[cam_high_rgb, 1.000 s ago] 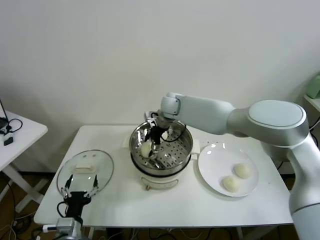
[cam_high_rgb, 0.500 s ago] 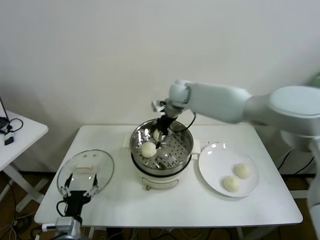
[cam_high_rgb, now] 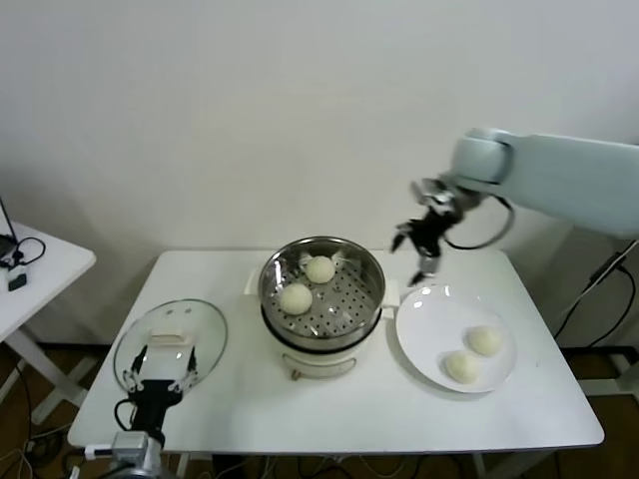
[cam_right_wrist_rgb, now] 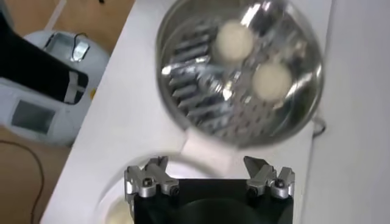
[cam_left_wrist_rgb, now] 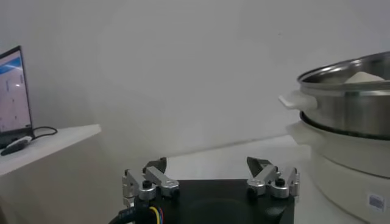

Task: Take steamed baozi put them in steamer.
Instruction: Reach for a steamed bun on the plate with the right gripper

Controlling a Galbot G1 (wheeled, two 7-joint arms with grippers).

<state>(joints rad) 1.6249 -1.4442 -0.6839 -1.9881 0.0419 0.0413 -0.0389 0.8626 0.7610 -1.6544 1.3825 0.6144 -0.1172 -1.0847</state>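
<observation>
The shiny steamer [cam_high_rgb: 321,240] stands mid-table on its white base. Two steamed baozi [cam_high_rgb: 319,268] [cam_high_rgb: 296,297] lie inside it. Two more baozi [cam_high_rgb: 484,340] [cam_high_rgb: 462,366] rest on the white plate [cam_high_rgb: 419,304] to its right. My right gripper [cam_high_rgb: 414,254] hangs open and empty in the air above the gap between steamer and plate. In the right wrist view the right gripper [cam_right_wrist_rgb: 207,167] is open, with the steamer [cam_right_wrist_rgb: 164,67] and its baozi [cam_right_wrist_rgb: 235,39] [cam_right_wrist_rgb: 272,81] beyond. My left gripper [cam_high_rgb: 160,384] is parked open at the table's front left.
A glass lid [cam_high_rgb: 170,339] lies flat on the table's left part, just beyond the left gripper [cam_left_wrist_rgb: 207,167]. The steamer's wall [cam_left_wrist_rgb: 347,109] rises to one side in the left wrist view. A small side table [cam_high_rgb: 40,264] with cables stands further left.
My right gripper has lifted out of the steamer and swung right toward the plate, empty. A second baozi now lies in the steamer. The left arm has not moved.
</observation>
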